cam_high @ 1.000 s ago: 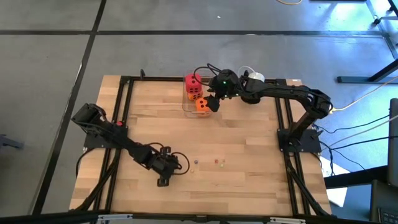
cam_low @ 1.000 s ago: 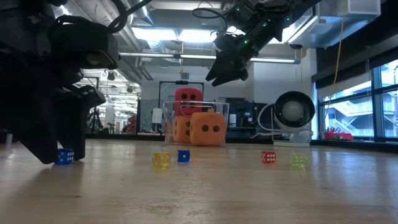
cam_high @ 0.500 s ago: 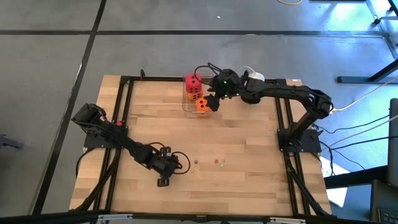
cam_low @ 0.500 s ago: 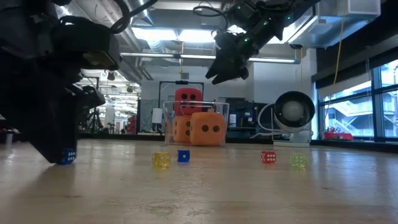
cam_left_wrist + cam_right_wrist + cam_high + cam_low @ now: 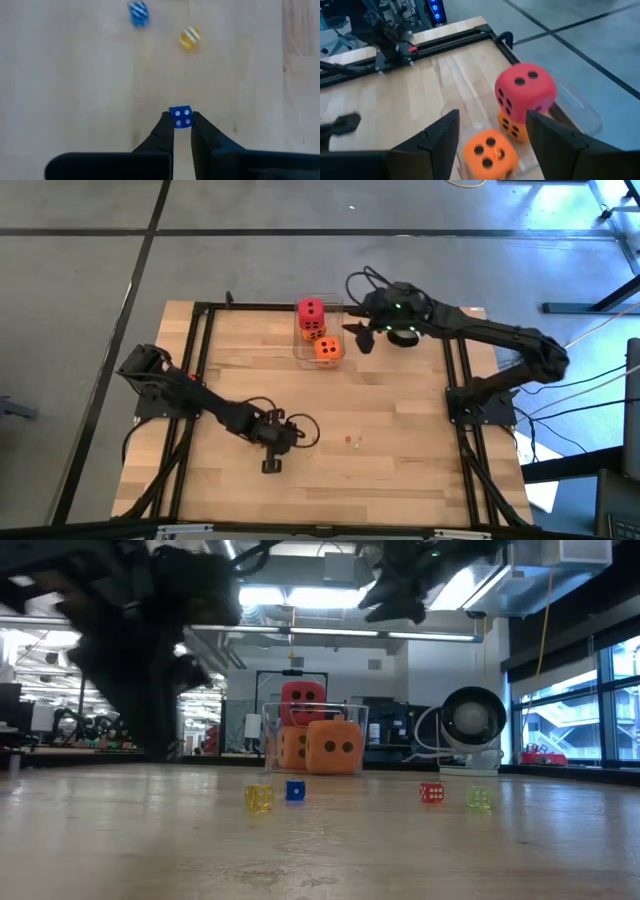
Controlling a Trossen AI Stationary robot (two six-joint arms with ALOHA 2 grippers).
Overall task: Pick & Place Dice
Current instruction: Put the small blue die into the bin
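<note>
My left gripper (image 5: 272, 467) is near the table's front, shut on a small blue die (image 5: 180, 117). In the low view that arm shows blurred at the left (image 5: 150, 660). Three large dice sit in a clear container (image 5: 318, 335) at the far middle. They are a red one (image 5: 525, 92) resting on top of an orange one (image 5: 512, 127), and a second orange one (image 5: 487, 152) beside them. My right gripper (image 5: 492, 135) is open and empty. It hangs above and to the right of the container (image 5: 358, 335). My left gripper pinches the small blue die by two opposite side faces (image 5: 173, 120), between its fingertips only. The fingers point down from above. The die's four-pip face is turned toward the wrist camera. The die is lifted clear of the table.
Small loose dice lie on the wood: yellow (image 5: 259, 797), blue (image 5: 295, 790), red (image 5: 431, 792) and pale green (image 5: 478, 797). The blue (image 5: 138, 12) and yellow (image 5: 189, 38) ones also show beyond my left fingers. A white fan (image 5: 472, 725) stands at the far right. A black frame (image 5: 200, 360) runs around the table.
My left gripper has risen from the table with the small blue die and has gone a little toward the table's right edge. My right gripper has gone up and toward the table's right edge, away from the container. The large dice have stayed where they were.
</note>
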